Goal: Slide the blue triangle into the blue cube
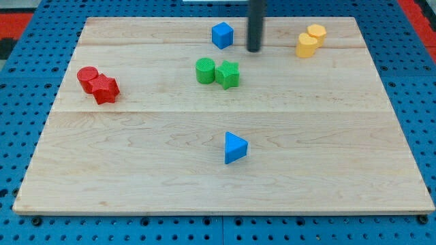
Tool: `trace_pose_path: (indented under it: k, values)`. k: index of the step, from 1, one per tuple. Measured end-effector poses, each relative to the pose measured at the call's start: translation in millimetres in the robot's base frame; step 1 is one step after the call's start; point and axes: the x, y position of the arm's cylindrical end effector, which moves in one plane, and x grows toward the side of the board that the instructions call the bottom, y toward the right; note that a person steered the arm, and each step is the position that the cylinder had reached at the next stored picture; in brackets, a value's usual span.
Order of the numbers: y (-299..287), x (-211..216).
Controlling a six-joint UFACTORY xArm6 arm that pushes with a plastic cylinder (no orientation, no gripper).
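Eight small blocks lie on a pale wooden surface [136, 150]. At its top edge, near the middle, sits the blue cube [222, 35]. My tip [253, 50] is moving just to the cube's right, apart from it. This arm carries a plain rod and no jaws, so nothing is clenched or grasped. Well below, toward the bottom edge and near the middle, lies the blue triangle [235, 148], untouched and far from the cube. Between them stand a green cylinder [205, 71] and a green star [229, 74], touching. To push well, I judge the tip should travel round to the triangle's bottom side, then drive it toward the top edge, steering right of the green pair. No containers are present.
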Motion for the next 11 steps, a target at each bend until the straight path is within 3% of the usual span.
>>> trace_pose_path:
  k: [1,2,3,5,6,9,11]
  values:
    - [57,119]
    - [29,221]
    - [-64,231]
    - [-198,175]
    - [-178,152]
    - [-198,41]
    - [-229,11]
